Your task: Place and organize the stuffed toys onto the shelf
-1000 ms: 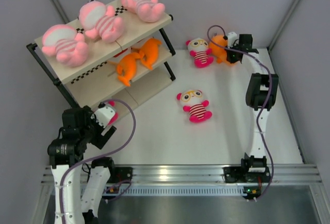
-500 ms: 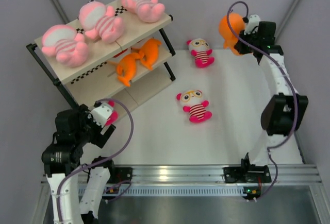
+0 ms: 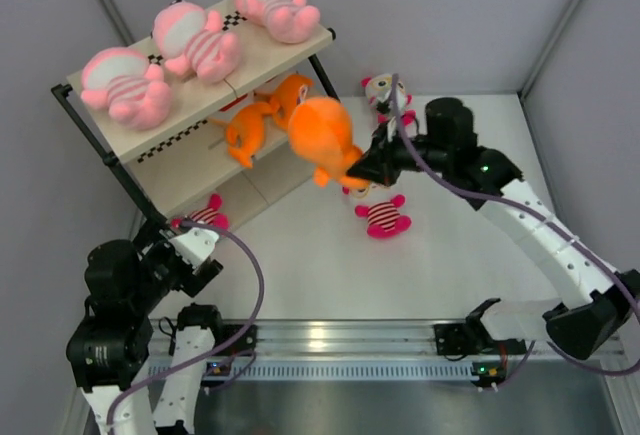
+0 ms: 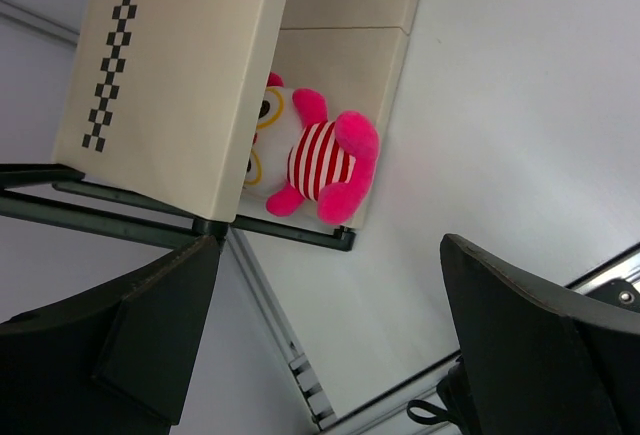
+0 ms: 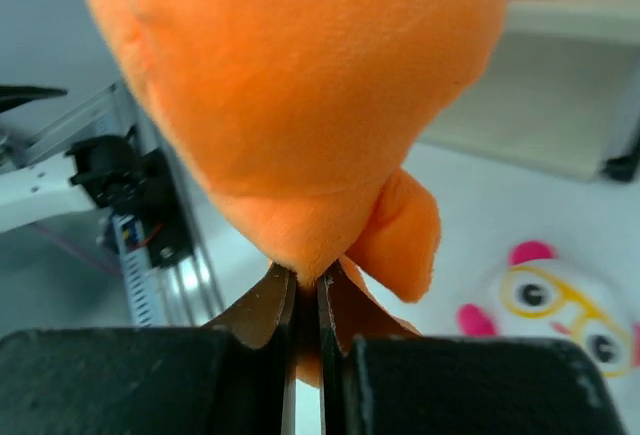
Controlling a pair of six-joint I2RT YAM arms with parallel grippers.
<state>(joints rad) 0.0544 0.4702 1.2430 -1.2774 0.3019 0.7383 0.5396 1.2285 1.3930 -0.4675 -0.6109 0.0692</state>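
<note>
**Orange plush in the air at the shelf's right end**

Widest of all is the white table (image 3: 330,270), and on its far left stands the shelf (image 3: 262,53), three beige boards on a black frame, angled across the corner. The right arm reaches in from the near right. The right gripper (image 5: 305,280) is pinched tight on a fold of the big orange plush (image 3: 322,135), which hangs above the table just beside the shelf's right end.

Down at the near left, the left gripper (image 4: 328,247) has its fingers spread wide with nothing between them.

Three pale pink toys (image 3: 195,40) lie in a row on the top board. Two orange fish (image 3: 247,127) lie on the middle board. One striped doll (image 4: 315,160) lies at the near-left end of the bottom board. A second doll (image 3: 383,215) lies on the table, its face partly covered by the hanging plush. A third doll (image 3: 380,90) sits further back, half hidden behind the cable.
</note>
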